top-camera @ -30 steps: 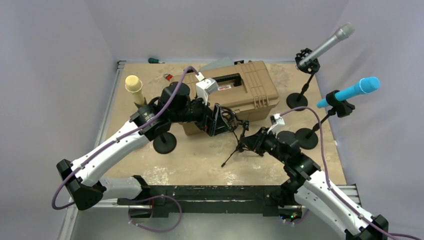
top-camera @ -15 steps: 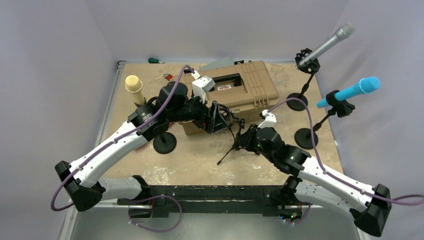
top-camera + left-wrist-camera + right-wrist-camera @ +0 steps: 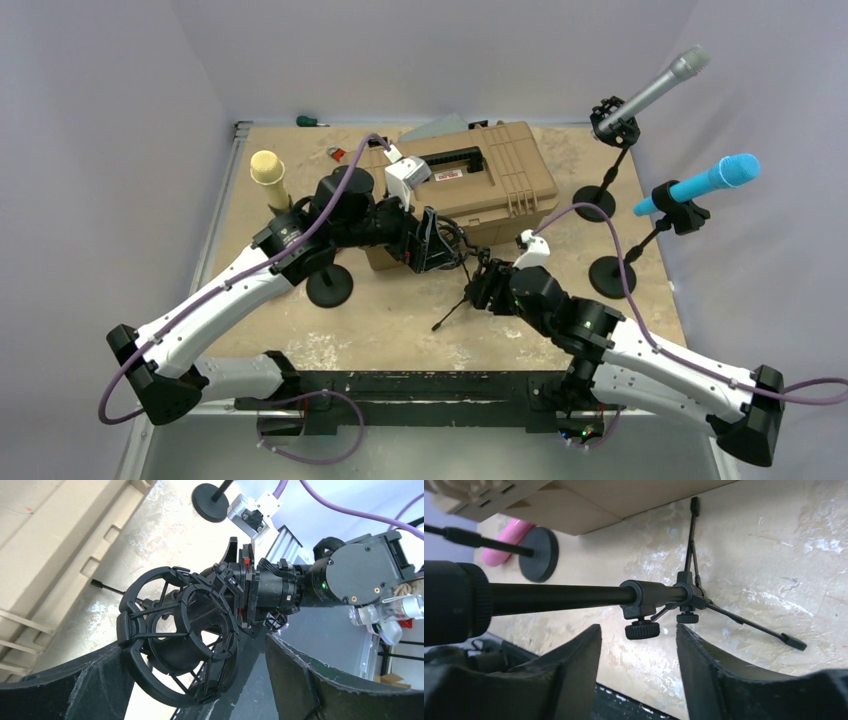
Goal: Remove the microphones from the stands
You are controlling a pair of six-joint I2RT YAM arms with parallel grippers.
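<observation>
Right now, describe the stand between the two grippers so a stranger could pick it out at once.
Find the big tan case on the table. Just in front of its near side is a small black stand. Unlike the other stands, which sit on round disc bases, it has thin tripod legs.

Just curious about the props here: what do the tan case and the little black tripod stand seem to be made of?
The tan case looks like matte moulded plastic: ribbed lid, recessed handle. The tripod stand seems to be black-coated metal tubing, judging by the smooth sheen along its pole; its ridged knobs are probably plastic.
</observation>
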